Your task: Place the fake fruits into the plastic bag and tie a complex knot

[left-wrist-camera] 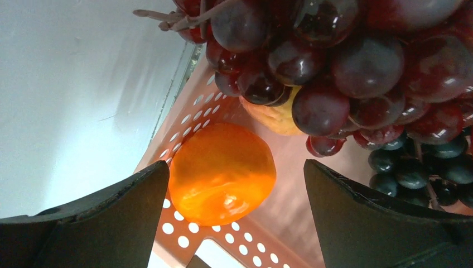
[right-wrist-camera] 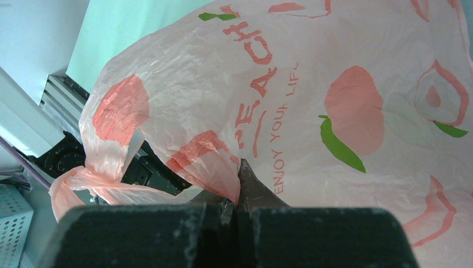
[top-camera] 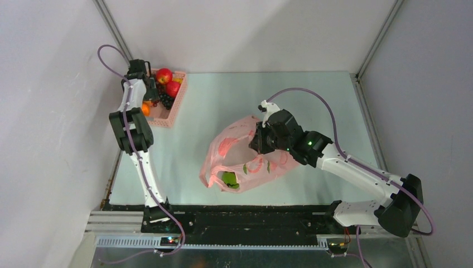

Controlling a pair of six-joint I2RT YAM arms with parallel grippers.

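Note:
The pink plastic bag [top-camera: 245,159] with peach prints lies mid-table, a green fruit [top-camera: 229,178] showing through its near end. My right gripper [right-wrist-camera: 240,173] is shut on a fold of the plastic bag [right-wrist-camera: 312,106] at its far rim, holding it up. At the far left, my left gripper [left-wrist-camera: 235,184] hangs open inside the pink basket [top-camera: 170,114]. An orange [left-wrist-camera: 222,173] lies between its wide fingers, close to the left finger [left-wrist-camera: 128,206]. A dark red grape bunch [left-wrist-camera: 346,72] fills the view just beyond. Red apples [top-camera: 167,81] sit in the basket.
The basket stands against the left wall [top-camera: 50,111] at the table's far left corner. Darker grapes [left-wrist-camera: 418,167] lie to the right of the orange. The metal rail [top-camera: 234,223] with the arm bases runs along the near edge.

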